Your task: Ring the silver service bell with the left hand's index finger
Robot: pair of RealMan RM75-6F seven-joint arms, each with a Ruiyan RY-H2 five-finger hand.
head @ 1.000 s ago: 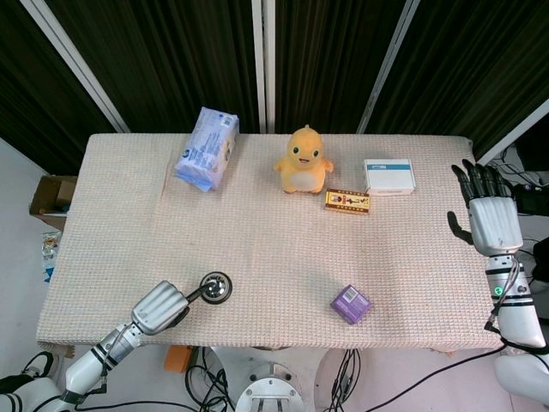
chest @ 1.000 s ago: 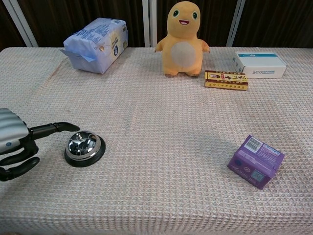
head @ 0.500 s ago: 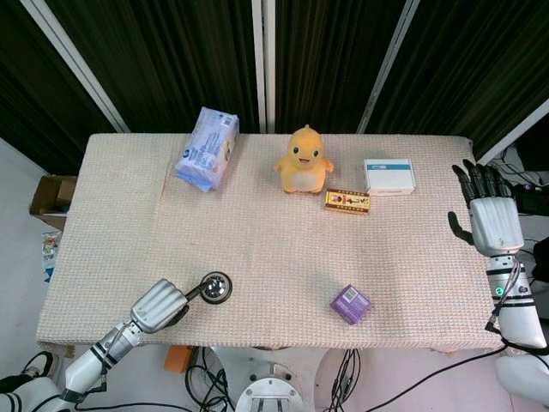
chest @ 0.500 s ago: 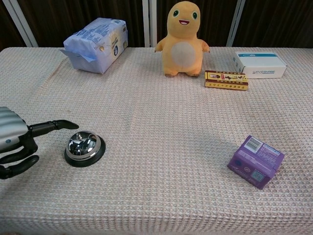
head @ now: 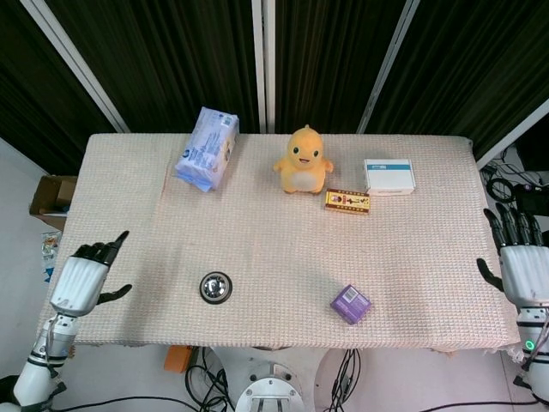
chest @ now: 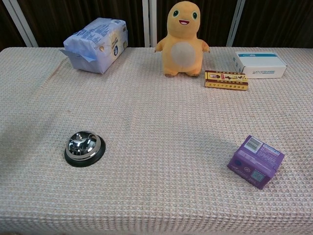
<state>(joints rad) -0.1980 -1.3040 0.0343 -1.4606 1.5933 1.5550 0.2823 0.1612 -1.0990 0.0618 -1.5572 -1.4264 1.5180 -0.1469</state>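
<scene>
The silver service bell (head: 215,287) on its black base stands alone near the table's front left, and the chest view shows the bell (chest: 84,148) with nothing touching it. My left hand (head: 81,279) is at the table's left edge, well left of the bell, empty, with one finger stretched out and the others curled in. My right hand (head: 521,266) hangs past the table's right edge with its fingers spread and nothing in it. Neither hand shows in the chest view.
At the back are a blue tissue pack (head: 208,148), a yellow plush toy (head: 303,160), a small red-and-gold box (head: 347,201) and a white box (head: 389,176). A purple box (head: 351,304) lies front right. A beige woven cloth (head: 274,249) covers the table.
My left hand has drawn back from the bell to the table's left edge and left the chest view. My right hand has moved down and outward past the right edge.
</scene>
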